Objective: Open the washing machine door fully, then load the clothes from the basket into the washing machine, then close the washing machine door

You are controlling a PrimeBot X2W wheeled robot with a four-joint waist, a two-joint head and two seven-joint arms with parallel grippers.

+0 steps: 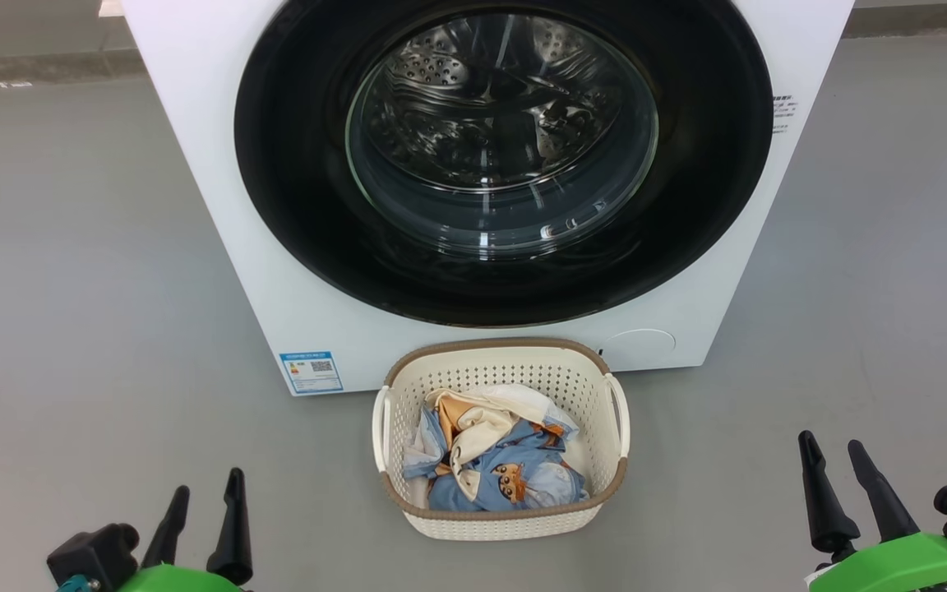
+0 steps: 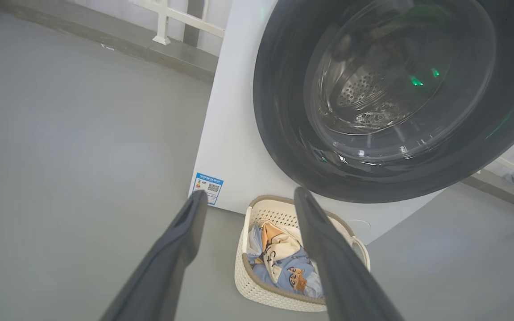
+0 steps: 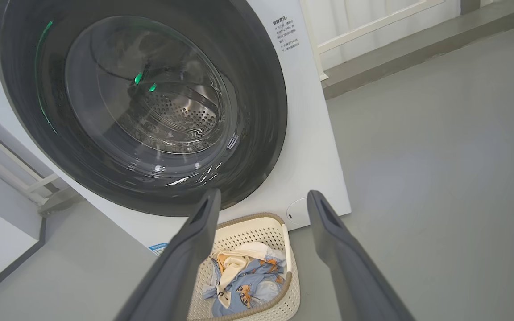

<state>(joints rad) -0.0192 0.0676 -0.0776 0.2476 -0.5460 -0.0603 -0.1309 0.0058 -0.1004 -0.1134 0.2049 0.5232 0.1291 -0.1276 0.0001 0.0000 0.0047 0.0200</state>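
Note:
The white washing machine [image 1: 219, 164] stands in front of me with its round black-rimmed door [image 1: 293, 181] slightly ajar; the steel drum shows through the glass bowl. Directly below the door, on the floor, sits the cream basket [image 1: 502, 526] holding the clothes [image 1: 494, 460], light-blue, cream and tan pieces in a heap. My left gripper [image 1: 209, 487] is open at the lower left, well clear of the basket. My right gripper [image 1: 833, 446] is open at the lower right, also apart from it. The left wrist view shows the door [image 2: 283, 133], basket [image 2: 250, 285] and clothes [image 2: 283, 267].
Grey floor [image 1: 71, 288] stretches wide on both sides of the machine. A blue label [image 1: 311, 372] sits on the machine's lower left corner. In the right wrist view a white wall base and a raised kerb [image 3: 417, 49] run behind the machine [image 3: 315, 147].

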